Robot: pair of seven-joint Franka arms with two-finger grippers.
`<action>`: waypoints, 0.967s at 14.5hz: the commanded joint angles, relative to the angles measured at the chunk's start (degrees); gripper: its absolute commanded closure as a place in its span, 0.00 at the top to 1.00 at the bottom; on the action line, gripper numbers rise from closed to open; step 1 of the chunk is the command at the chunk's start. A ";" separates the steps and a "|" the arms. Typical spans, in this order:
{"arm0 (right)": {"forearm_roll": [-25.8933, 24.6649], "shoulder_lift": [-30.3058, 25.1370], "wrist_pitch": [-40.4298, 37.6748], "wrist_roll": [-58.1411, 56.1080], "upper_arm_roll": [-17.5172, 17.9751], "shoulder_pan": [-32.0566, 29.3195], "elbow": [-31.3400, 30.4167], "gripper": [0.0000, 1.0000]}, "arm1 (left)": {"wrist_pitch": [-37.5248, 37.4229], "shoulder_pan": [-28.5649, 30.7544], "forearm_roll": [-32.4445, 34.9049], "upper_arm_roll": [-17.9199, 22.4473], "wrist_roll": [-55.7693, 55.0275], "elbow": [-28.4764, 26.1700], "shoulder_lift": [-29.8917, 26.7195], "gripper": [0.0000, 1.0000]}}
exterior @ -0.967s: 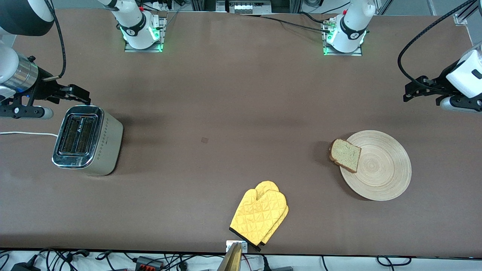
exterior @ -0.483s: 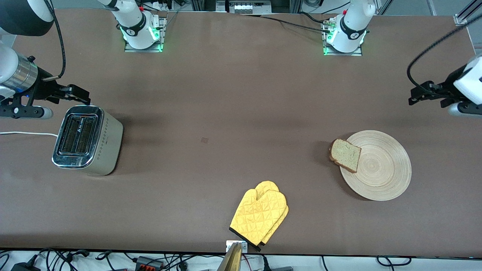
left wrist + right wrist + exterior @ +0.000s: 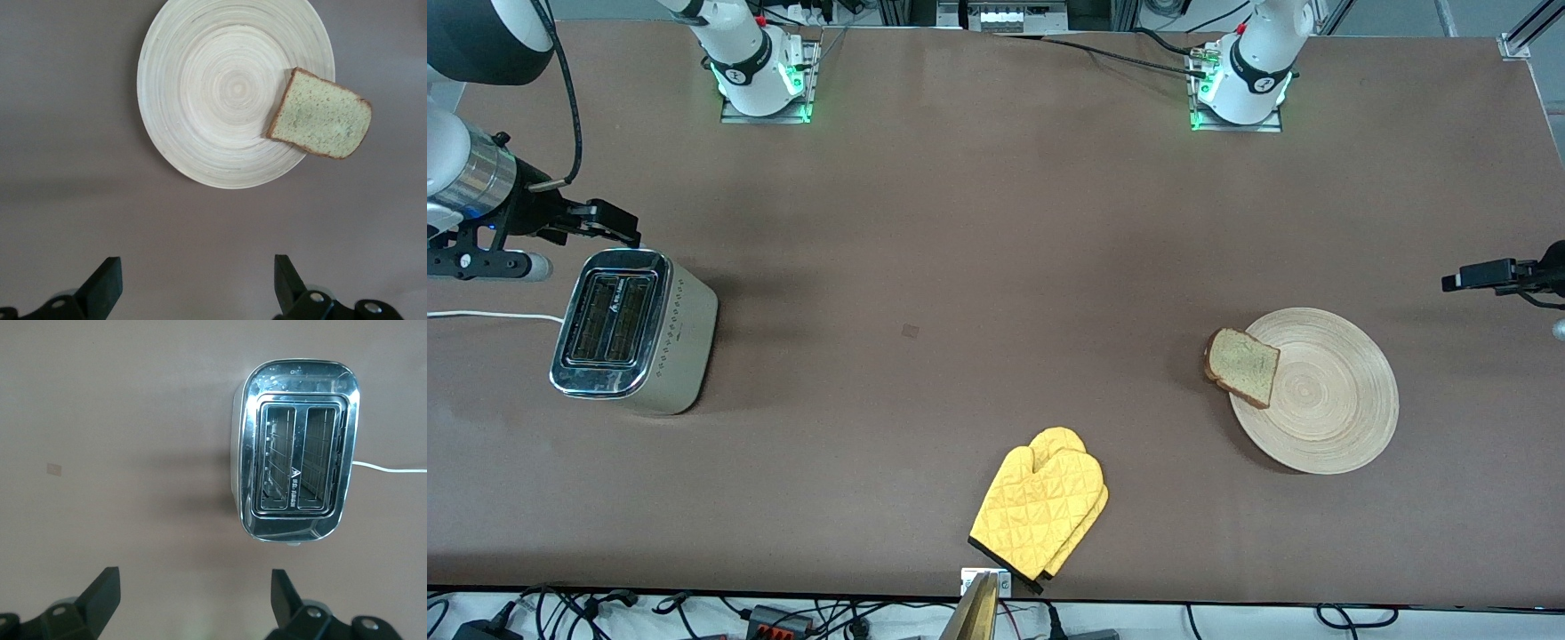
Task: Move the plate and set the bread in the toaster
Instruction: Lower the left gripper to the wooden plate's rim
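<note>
Left hand [image 3: 193,287]: fingers spread wide, holding nothing, up over the desk [image 3: 996,267] beside the plate [image 3: 1325,400]; it has moved out toward the desk's edge.
Right hand [image 3: 193,603]: spread wide, holding nothing, waiting over the desk by the toaster [image 3: 627,329], same spot as before.
Bread [image 3: 1241,365]: half on the plate's rim, not moved.

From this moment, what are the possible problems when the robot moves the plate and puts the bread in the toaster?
1. The bread lies half on the plate, overhanging its rim, so it may slide off when the plate moves.
2. The slots of the toaster look narrow, so a tilted slice may catch on the chrome top.
3. The oven mitt lies on the table between plate and toaster, nearer the camera; a low carry might brush it.
The open left gripper and open right gripper hold nothing.
</note>
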 commanded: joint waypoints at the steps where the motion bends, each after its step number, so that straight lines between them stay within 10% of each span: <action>1: 0.62 0.14 -0.77 0.41 -0.19 0.36 0.90 1.00 | -0.81 4.59 -8.64 -0.41 7.73 7.57 8.67 1.00; 6: 0.71 0.14 -0.77 0.32 -0.19 0.45 0.73 1.00 | -0.54 9.70 -17.79 -0.41 20.04 20.16 23.10 1.00; 14: 0.71 0.14 -0.85 0.14 -0.19 0.18 0.73 1.00 | 5.61 15.15 -34.67 -0.41 25.69 20.08 33.22 1.00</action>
